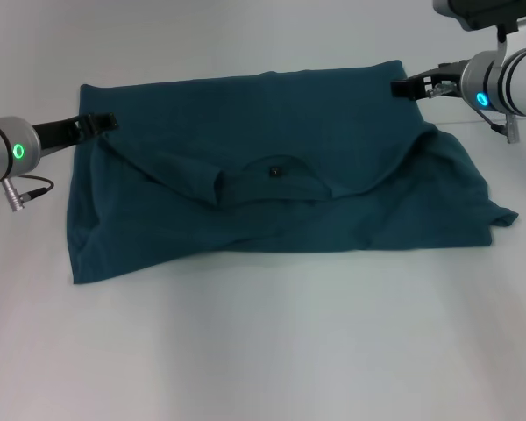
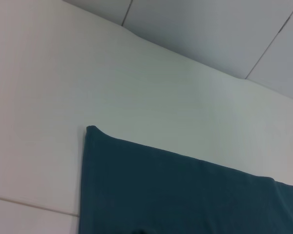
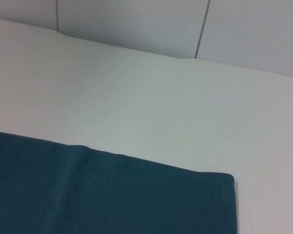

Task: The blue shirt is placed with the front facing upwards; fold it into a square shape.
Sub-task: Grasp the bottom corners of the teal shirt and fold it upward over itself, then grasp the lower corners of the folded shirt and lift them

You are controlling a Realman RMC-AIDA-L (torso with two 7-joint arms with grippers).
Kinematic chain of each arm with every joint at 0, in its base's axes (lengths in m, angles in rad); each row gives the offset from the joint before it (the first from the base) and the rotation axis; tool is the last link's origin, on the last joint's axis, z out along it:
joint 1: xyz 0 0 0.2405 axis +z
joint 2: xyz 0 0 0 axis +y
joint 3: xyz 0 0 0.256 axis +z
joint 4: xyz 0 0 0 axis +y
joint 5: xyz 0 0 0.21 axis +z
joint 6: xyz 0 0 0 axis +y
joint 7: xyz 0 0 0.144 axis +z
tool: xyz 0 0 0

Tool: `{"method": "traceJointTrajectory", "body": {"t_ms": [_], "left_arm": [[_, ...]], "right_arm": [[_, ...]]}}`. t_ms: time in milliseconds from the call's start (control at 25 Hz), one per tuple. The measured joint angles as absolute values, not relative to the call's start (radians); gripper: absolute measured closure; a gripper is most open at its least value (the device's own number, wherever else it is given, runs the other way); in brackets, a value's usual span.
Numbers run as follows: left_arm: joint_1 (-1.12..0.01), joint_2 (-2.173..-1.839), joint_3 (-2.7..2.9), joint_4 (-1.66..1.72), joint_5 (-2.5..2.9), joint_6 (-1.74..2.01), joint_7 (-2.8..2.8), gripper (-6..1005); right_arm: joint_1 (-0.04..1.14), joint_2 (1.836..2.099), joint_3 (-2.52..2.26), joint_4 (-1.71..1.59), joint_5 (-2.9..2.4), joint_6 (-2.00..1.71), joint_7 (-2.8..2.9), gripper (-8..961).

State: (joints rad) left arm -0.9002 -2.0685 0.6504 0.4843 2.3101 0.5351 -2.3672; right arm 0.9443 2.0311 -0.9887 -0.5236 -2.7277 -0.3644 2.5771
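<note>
Left gripper (image 1: 105,122), at the frame's left edge, and right gripper (image 1: 401,87), upper right, each meet a far corner of the blue shirt (image 1: 272,197); finger state unclear. Shirt lies mid-frame on the white table (image 1: 272,351); grey panelled wall (image 3: 136,24) behind.

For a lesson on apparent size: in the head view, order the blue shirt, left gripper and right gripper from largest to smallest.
1. blue shirt, by far.
2. left gripper and right gripper: too alike to rank.
</note>
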Motion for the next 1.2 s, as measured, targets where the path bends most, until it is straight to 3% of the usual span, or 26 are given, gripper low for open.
{"method": "traceJointTrajectory", "body": {"t_ms": [160,480,600,880,1200], "left_arm": [[-0.899,-2.066,0.648,0.486,2.31,0.561,-2.38,316],[-0.793,-2.056,0.645,0.649,2.227,0.848,-2.472,317],[-0.746,-2.044,0.645,0.682,2.165,0.94,-2.481,317],[-0.632,-2.01,0.636,0.696,2.058,1.167,-2.476,319],[-0.531,-2.018,0.561,0.693,2.057,1.328,-2.468,322]], "right_arm": [[0.941,2.026,-0.94,-0.583,-2.722,-0.501,2.583,122],[0.81,2.021,-0.879,-0.873,-2.411,-1.007,2.518,17],[0.729,2.012,-0.856,-0.941,-2.226,-1.154,2.482,22],[0.581,1.962,-0.77,-0.902,-1.941,-1.481,2.35,28],[0.43,1.965,-0.61,-0.774,-1.864,-1.637,2.101,31]]}}
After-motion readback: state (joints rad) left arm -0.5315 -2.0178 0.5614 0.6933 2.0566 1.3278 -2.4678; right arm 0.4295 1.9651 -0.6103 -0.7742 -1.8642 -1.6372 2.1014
